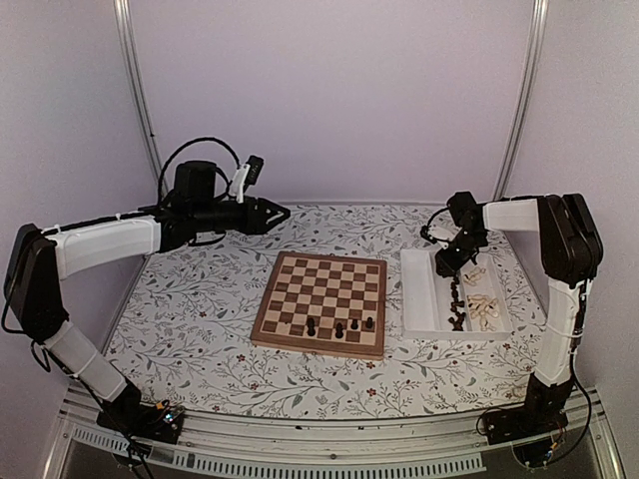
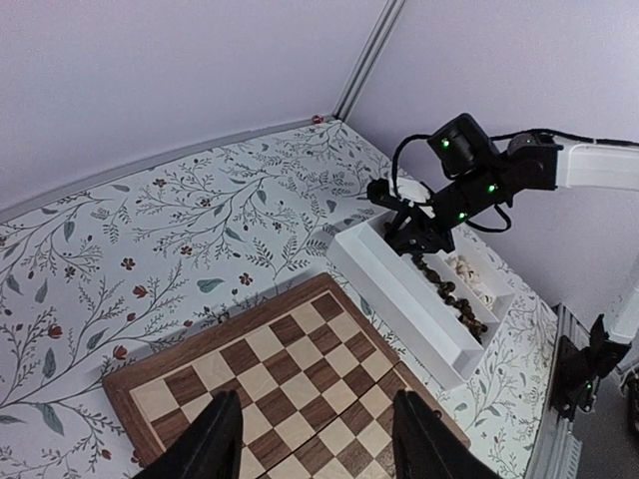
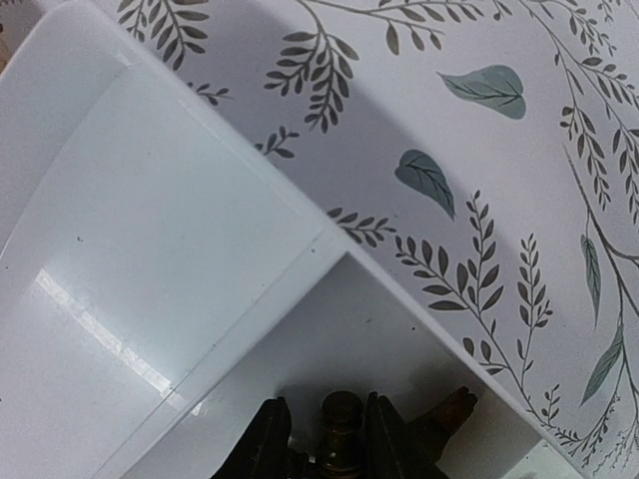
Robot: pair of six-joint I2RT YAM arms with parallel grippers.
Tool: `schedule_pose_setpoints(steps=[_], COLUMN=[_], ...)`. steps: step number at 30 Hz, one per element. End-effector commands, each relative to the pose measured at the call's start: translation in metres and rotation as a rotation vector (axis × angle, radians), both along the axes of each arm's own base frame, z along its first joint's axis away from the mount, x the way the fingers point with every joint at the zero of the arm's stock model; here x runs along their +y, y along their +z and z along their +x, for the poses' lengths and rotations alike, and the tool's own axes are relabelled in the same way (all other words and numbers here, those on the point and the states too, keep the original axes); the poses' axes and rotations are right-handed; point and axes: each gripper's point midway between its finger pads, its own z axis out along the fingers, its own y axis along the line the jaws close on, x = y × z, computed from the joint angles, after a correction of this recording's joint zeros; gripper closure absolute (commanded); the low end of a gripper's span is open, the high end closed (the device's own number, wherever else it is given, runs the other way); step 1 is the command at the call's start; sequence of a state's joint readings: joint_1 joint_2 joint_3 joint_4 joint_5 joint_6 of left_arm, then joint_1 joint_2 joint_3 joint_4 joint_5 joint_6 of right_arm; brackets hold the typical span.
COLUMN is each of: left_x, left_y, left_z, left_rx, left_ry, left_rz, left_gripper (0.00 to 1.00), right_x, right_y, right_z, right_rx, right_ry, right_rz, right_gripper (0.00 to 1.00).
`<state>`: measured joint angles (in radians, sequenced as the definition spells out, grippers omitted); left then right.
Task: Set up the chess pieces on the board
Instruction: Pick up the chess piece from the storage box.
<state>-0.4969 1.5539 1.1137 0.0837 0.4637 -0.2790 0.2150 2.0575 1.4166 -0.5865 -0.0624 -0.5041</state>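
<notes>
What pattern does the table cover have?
The table cover: white, with grey-green leafy sprigs and red flowers. Best in the left wrist view.

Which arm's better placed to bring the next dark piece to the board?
Right: right gripper is down in the tray, fingers either side of a dark piece. Left gripper hovers open near the board's far-left corner, holding nothing.

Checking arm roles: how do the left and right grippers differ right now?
Left gripper hangs in the air by the board; right gripper reaches into the tray. Left fingers are spread, empty; right fingers flank a dark piece. Both have black fingers.
</notes>
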Motion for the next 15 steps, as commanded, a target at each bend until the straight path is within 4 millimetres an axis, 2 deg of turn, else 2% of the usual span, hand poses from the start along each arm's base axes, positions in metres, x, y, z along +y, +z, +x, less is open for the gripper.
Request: schedule_pose_setpoints(steps=[1, 6, 15], left_x=[-0.008, -0.009, -0.012], left_y=[0.008, 0.01, 0.007], left_z=[-0.004, -0.005, -0.006], left_rx=[-0.021, -0.024, -0.028], left_ry=[-0.034, -0.038, -0.039], left_rz=[0.005, 0.004, 0.02], left_gripper=[0.46, 0.47, 0.46], right_x=[-0.001, -0.003, 0.0], right_y=[-0.012, -0.002, -0.003], right_z=[-0.01, -0.017, -0.024], right_rx=[0.058, 0.049, 0.064], right_ry=[-0.021, -0.032, -0.023], right_rz=[0.006, 0.012, 0.038], right_gripper=[0.7, 0.71, 0.84])
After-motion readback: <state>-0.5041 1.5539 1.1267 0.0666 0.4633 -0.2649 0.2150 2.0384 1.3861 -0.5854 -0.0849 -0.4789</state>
